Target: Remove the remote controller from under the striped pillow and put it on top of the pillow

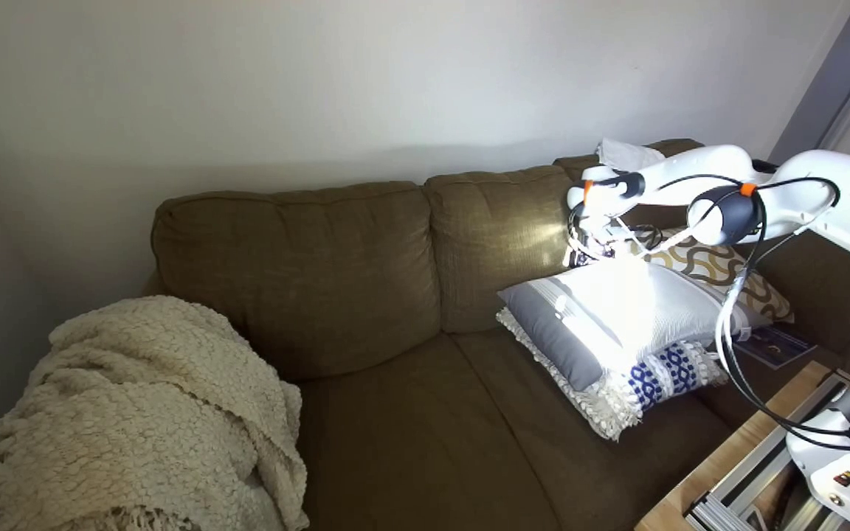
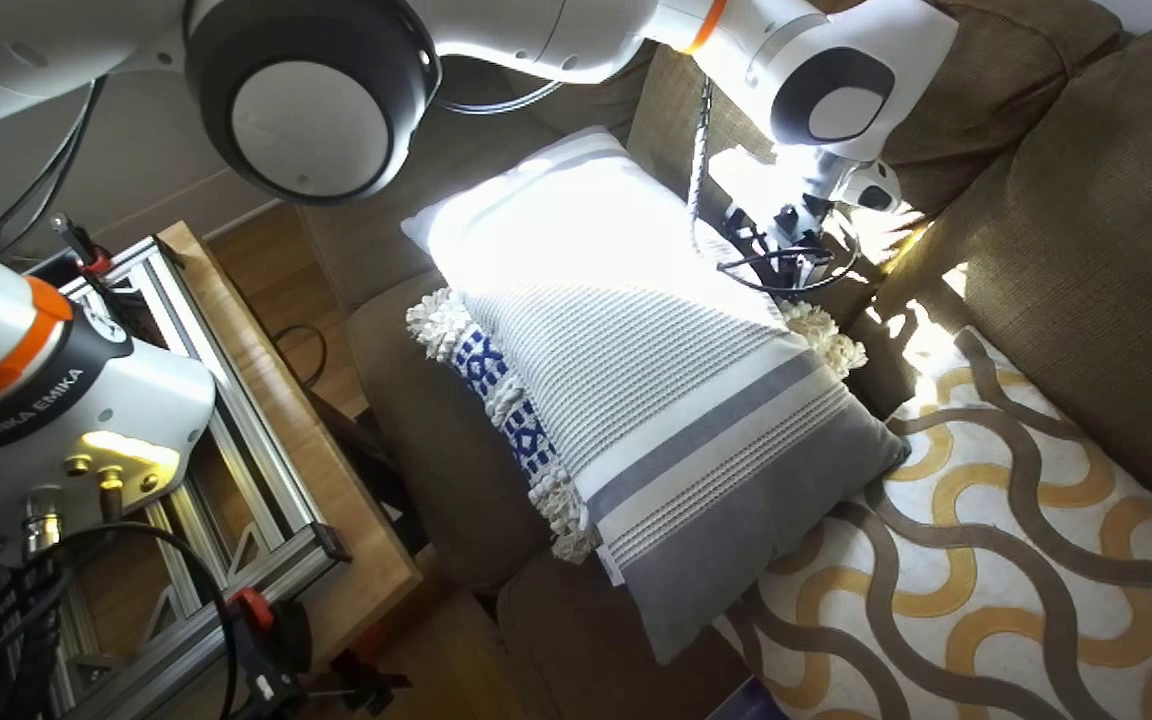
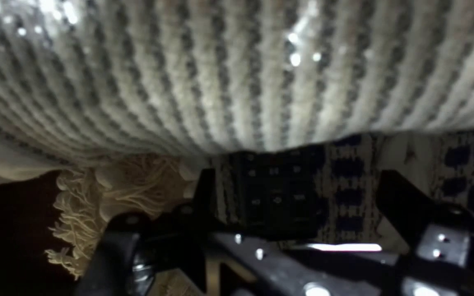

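The striped pillow [image 2: 636,370], white with grey bands at one end, lies on top of a tasselled blue-patterned pillow. It also shows in an exterior view [image 1: 639,310], and its ribbed edge fills the top of the wrist view [image 3: 237,82]. The dark remote controller [image 3: 276,197] lies on the blue-patterned pillow, its far part hidden under the striped pillow's edge. It is hidden in both exterior views. My gripper [image 3: 298,176] is open, fingers on either side of the remote, which sits nearer the left finger. In an exterior view the gripper [image 2: 776,250] is at the pillow's backrest side.
The tasselled blue-patterned pillow [image 2: 521,430] lies beneath on the brown sofa [image 1: 395,428]. The sofa backrest [image 2: 1086,220] stands close behind the gripper. A wavy-patterned pillow [image 2: 996,560] lies beside the stack. A book [image 1: 773,346] and a cream blanket [image 1: 137,413] are on the sofa.
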Available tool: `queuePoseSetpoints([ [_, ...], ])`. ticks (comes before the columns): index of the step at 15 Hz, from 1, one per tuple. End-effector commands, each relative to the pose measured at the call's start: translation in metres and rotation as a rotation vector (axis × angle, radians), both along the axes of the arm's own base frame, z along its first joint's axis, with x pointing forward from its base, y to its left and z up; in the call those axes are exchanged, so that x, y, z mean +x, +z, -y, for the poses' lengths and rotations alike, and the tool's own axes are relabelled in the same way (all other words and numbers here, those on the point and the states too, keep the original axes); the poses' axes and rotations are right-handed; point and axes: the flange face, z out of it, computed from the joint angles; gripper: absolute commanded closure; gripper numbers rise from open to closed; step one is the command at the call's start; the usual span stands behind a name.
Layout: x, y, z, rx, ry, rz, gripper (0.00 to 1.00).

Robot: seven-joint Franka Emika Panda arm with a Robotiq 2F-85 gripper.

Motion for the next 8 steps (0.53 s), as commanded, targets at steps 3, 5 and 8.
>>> queuePoseSetpoints([
  [3,-0.003,-0.007,0.006,-0.059,-0.029,0.003,0.00],
  [5,-0.005,-0.009,0.005,-0.065,-0.027,-0.011,0.00],
  [8,-0.012,-0.018,0.007,-0.052,-0.025,-0.028,0.00],
])
